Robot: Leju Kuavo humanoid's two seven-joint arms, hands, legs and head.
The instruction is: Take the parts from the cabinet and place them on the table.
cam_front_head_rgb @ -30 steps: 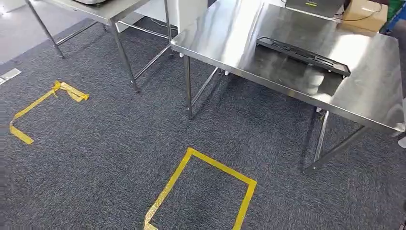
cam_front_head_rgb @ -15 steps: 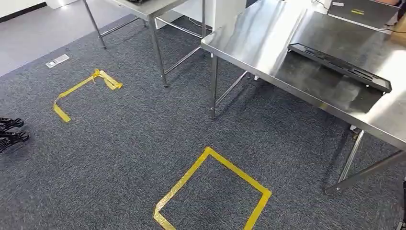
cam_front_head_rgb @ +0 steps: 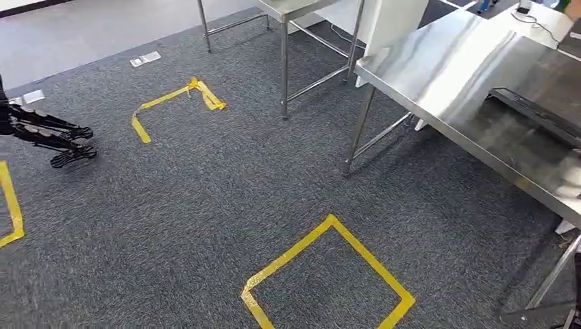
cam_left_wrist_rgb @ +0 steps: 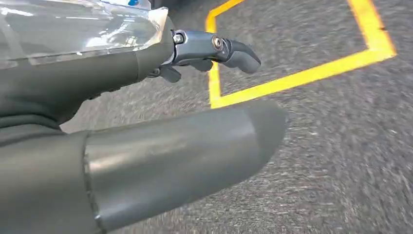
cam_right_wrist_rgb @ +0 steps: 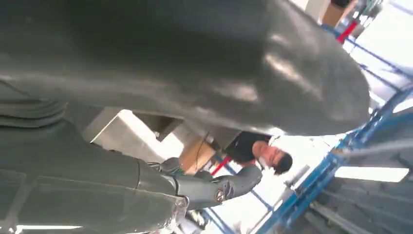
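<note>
A long black tray-like part (cam_front_head_rgb: 541,113) lies on the steel table (cam_front_head_rgb: 445,75) at the right edge of the head view. My left hand (cam_left_wrist_rgb: 122,97) hangs over the grey carpet, thick thumb and darker fingers (cam_left_wrist_rgb: 219,48) apart, holding nothing. My right hand (cam_right_wrist_rgb: 160,97) also holds nothing, with its fingers (cam_right_wrist_rgb: 219,187) stretched away from the thumb.
A second steel table (cam_front_head_rgb: 294,10) stands behind the first. Yellow tape marks a square (cam_front_head_rgb: 329,274) on the carpet in front of me and a corner (cam_front_head_rgb: 171,103) farther left. Black stand legs (cam_front_head_rgb: 48,133) reach in at the left. A person (cam_right_wrist_rgb: 258,151) stands by blue racking (cam_right_wrist_rgb: 341,146).
The camera has swung left: the tables and the black part slid to the right edge of the picture, and the black stand legs came into view on the left.
</note>
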